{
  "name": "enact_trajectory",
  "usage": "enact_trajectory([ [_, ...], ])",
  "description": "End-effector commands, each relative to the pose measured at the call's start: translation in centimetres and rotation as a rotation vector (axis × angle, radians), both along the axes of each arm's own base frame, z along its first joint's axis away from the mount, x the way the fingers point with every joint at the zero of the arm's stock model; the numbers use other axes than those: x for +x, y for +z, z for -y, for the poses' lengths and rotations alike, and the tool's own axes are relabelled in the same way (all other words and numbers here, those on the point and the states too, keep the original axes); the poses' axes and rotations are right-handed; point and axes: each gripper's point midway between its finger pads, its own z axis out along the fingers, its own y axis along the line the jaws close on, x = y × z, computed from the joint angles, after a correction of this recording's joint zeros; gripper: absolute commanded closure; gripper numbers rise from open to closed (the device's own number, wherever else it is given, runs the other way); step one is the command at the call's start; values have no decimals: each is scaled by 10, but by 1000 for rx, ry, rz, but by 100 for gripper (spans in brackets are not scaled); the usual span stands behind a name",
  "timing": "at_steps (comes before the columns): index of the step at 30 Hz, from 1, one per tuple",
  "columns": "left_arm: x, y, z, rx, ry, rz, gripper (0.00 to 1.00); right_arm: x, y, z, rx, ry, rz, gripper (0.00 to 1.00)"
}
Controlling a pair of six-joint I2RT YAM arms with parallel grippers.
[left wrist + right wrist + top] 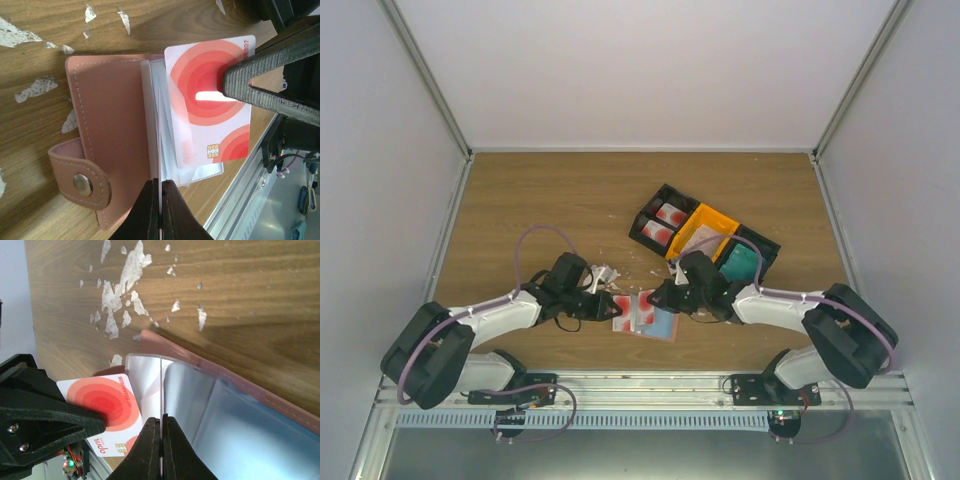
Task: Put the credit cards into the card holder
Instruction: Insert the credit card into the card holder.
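1. lying open on the wooden table (550, 200), the card holder (110, 125) sits toward the 6 o'clock edge in the top view, between the two arms. its pink cover is flat on the wood, and its snap tab (80, 182) sticks out at the cover's 7 o'clock corner in the left wrist view.
2. clear sleeves (240, 430) fan out from its spine.
3. the left gripper (160, 187) has its fingers pressed together on a thin pale edge seen end-on. the right wrist view shows one of its fingers across the face of a white-and-red card (107, 395), so it is clamped on that card, at 8 o'clock of the sleeves there.
4. the right gripper (161, 420) is closed on a thin white edge in the same way. the left wrist view shows its ridged finger over a second white-and-red card (200, 65), whose 9 o'clock side lies behind a translucent sleeve.
5. i cannot tell whether either card is actually inside a pocket.
6. a black bin (640, 225) and an orange bin (715, 218) stand at 1 o'clock of the card holder. red-marked cards (669, 213) lie in the black bin at 10 o'clock of the orange one, and a teal card (740, 263) lies at its 4 o'clock.
7. white flecks (122, 285) dot the wood at 11 o'clock of the holder in the right wrist view.
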Motion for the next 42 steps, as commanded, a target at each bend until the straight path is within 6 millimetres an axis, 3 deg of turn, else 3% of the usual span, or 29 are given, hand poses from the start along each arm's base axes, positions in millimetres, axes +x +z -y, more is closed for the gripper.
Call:
enact_trajectory([
  [1,3,4,-3,16,14,35,100,11,12,-11,32,23,48,100],
  [7,1,14,8,-59,-24,38,100,9,4,1,-29,-1,42,99],
  [15,-3,17,24,-151,-80,-11,100,0,2,40,-145,-97,57,99],
  [23,-4,18,45,-199,-144,-28,100,-16,-12,70,-227,-151,18,99],
  [31,-5,14,55,-205,-170,-38,100,-20,-14,79,-253,-168,19,100],
  [42,10,-4,59,-130,-170,-24,100,-25,-19,84,-287,-147,12,100],
])
